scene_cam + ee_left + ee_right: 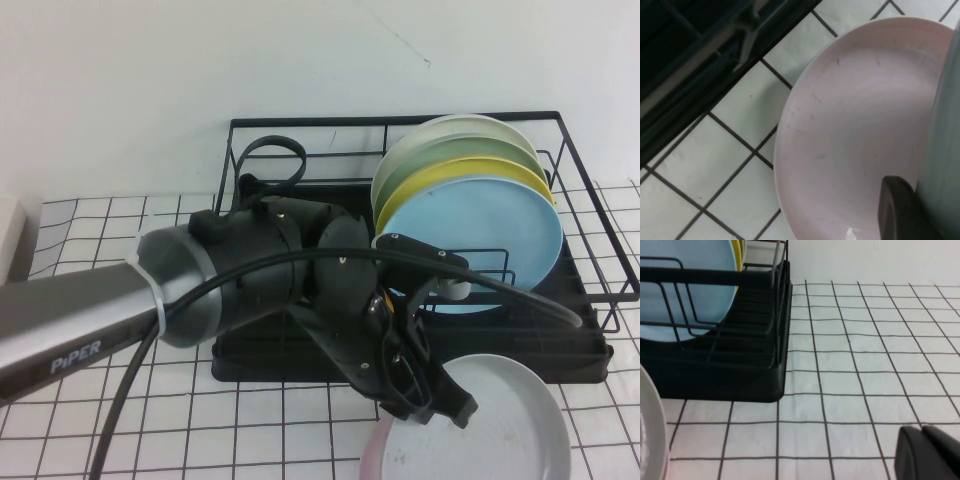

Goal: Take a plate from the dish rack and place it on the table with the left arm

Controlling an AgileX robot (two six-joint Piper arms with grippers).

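At the bottom right of the high view the plate [510, 420] lies tilted or nearly flat over the table [250, 420], its near-left rim overlapping a pink plate [372, 455] that sits under it at the bottom edge. The left gripper [440, 400] is at the plate's left rim, and its jaws look closed on that rim, though the grip itself is partly hidden; in the left wrist view one dark finger [902, 212] shows beside the grey rim [942, 150], with the pink plate [855, 130] directly below. I judge the plate is being lowered and would come to rest partly on the pink one unless shifted right, where open grid remains. The left arm [150, 300] stretches in from the left edge, crossing in front of the rack [590, 330], so its elbow has little room behind it. Farther back, the rack holds a blue plate [480, 240] and others standing upright between dividers. The right gripper [930, 455] is seen only in its own wrist view, low above bare table right of the rack [740, 365]; it is shut and empty.
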